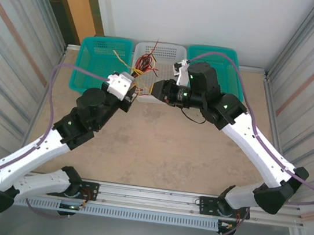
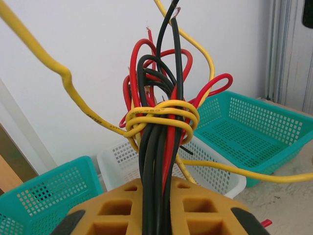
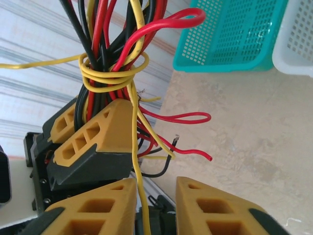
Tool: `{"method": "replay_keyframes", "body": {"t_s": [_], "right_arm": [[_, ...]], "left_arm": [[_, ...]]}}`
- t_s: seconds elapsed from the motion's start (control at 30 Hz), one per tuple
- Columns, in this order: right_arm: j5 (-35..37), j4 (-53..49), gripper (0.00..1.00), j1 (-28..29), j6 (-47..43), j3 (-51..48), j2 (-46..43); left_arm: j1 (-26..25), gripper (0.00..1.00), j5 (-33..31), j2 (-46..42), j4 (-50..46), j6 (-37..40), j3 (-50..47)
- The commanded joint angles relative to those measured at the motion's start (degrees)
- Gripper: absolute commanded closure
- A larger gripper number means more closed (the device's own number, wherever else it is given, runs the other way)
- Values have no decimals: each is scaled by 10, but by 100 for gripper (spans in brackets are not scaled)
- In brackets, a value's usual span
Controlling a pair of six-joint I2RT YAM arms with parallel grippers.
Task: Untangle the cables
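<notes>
The cables (image 2: 159, 147) are a bundle of red, black and yellow wires standing up out of my left gripper (image 2: 157, 210), which is shut on them. A yellow cable (image 2: 161, 115) is looped tightly around the bundle just above the fingers. In the right wrist view the same bundle (image 3: 115, 73) shows above the left gripper's fingers (image 3: 93, 132). One yellow strand (image 3: 138, 161) hangs down from it between the fingers of my right gripper (image 3: 156, 200), resting against the left finger, with a clear gap to the other. From above, both grippers (image 1: 134, 94) (image 1: 156, 88) meet by the white basket.
Three baskets line the back wall: a teal one (image 1: 98, 56) on the left, a white one (image 1: 165, 57) in the middle and a teal one (image 1: 229, 63) on the right. Loose red and black wire ends (image 3: 195, 149) dangle over the tan table (image 1: 158, 147).
</notes>
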Motion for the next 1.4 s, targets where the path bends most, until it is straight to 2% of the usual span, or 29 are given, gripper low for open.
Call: {"method": "replay_keyframes", "body": {"t_s": [0.0,0.03,0.1,0.27,0.57,0.87,0.97,1.0,1.03,1.23,1.37], "right_arm": [[-11,30,87,1,12,7,6],[-12,33,92,1,14,3,5],[-13,34,94,1,15,0,3],[-13,47,78,2,17,-16,-8],[-20,63,74,9,22,-18,3],[-29,85,81,11,28,-12,23],[-27,79,93,12,25,-3,25],[-26,76,99,13,23,-1,26],[-25,74,100,14,22,-1,25],[-11,75,100,12,17,-36,4],[-2,98,100,-5,20,-93,-28]], "left_arm": [[8,100,16,-20,13,-24,3],[13,100,17,-21,13,-29,3],[22,100,22,-22,11,-42,3],[34,100,41,-20,-1,-68,17],[54,100,74,-37,-1,-104,4],[58,100,92,-41,1,-117,-2],[60,100,94,-41,5,-131,-4],[67,100,100,-40,6,-147,-4],[78,100,112,-41,6,-168,-4],[158,100,223,-42,45,-329,-3],[192,100,352,-42,190,-468,-30]]}}
